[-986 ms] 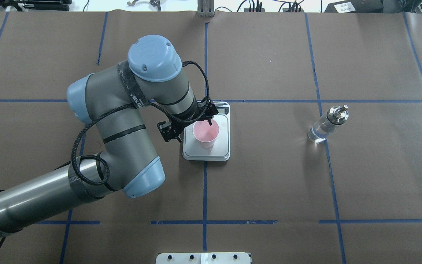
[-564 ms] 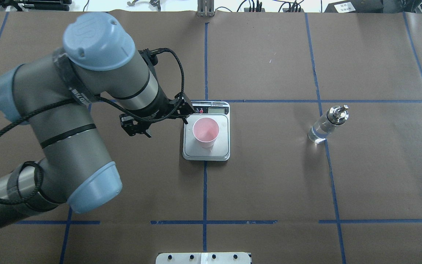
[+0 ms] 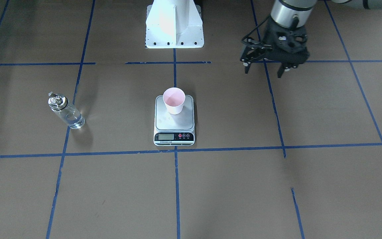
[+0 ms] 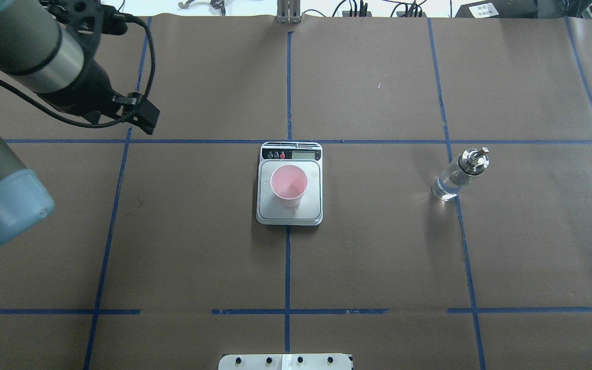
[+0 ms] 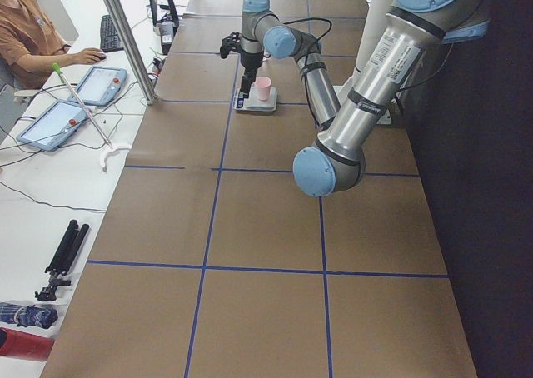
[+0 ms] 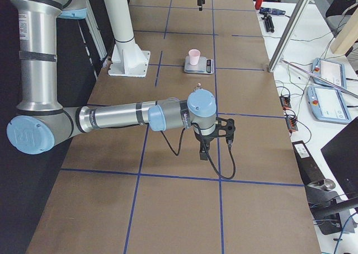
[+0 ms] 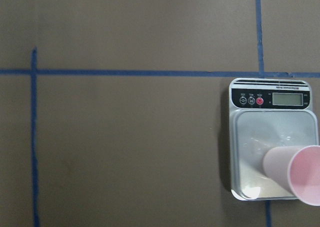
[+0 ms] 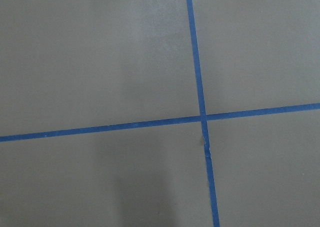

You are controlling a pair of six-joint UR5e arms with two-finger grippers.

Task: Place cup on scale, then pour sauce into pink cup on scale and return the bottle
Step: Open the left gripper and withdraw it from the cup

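Left gripper (image 3: 264, 70): black two-finger claw, jaws apart, nothing between them. It hung over the bare brown paper-covered table (image 4: 378, 257), well apart from the flat silver digital kitchen scale (image 4: 291, 218) with black display strip, on the robot's left of it. Right gripper (image 6: 204, 150): seen only from the side cam, so we couldn't tell open or closed; its wrist cam showed just tape lines. Small pale pink tapered paper cup (image 4: 288, 184) stood upright, mouth up, about mid-platform on that scale. We judged step one done, pour not started. Small clear glass cylindrical bottle (image 4: 452, 180) with silver pour-spout cap stood well to the robot's right of the scale, long axis vertical, spout on top, clear water-like sauce (image 4: 445, 190) inside. Next move likely needs a side grasp on the bottle body, and we'd pick the right arm as it's on that side
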